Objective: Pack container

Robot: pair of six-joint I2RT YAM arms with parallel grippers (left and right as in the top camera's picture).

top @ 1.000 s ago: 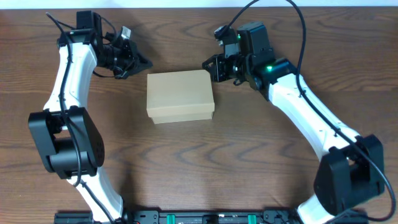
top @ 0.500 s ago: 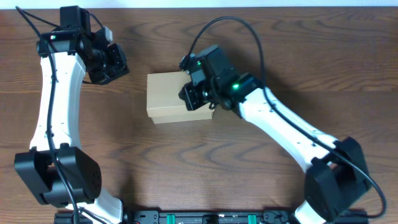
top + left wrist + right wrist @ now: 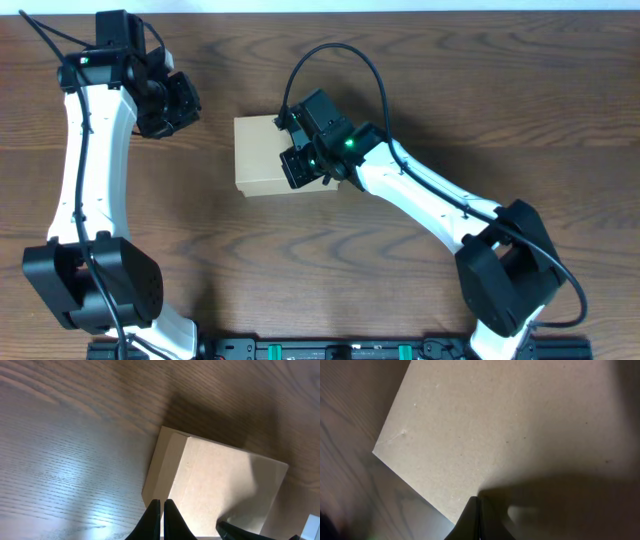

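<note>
The tan cardboard container [image 3: 256, 158] lies closed in the middle of the table. It shows in the left wrist view [image 3: 220, 485] and fills the right wrist view [image 3: 510, 425]. My right gripper [image 3: 300, 163] is shut and empty, fingertips [image 3: 478, 502] pressed down on the lid over the box's right half. My left gripper [image 3: 170, 105] is shut and empty, to the left of the box and apart from it; its fingertips [image 3: 162, 507] point toward the box's left edge.
The dark wood table [image 3: 400, 270] surrounds the box. A black rail [image 3: 320, 350] runs along the front edge. The right arm's cable [image 3: 335, 55] loops above the box.
My right gripper moved left from beside the box's right edge onto its lid. The box shifted slightly left. My left arm swung up and to the left, then held still.
</note>
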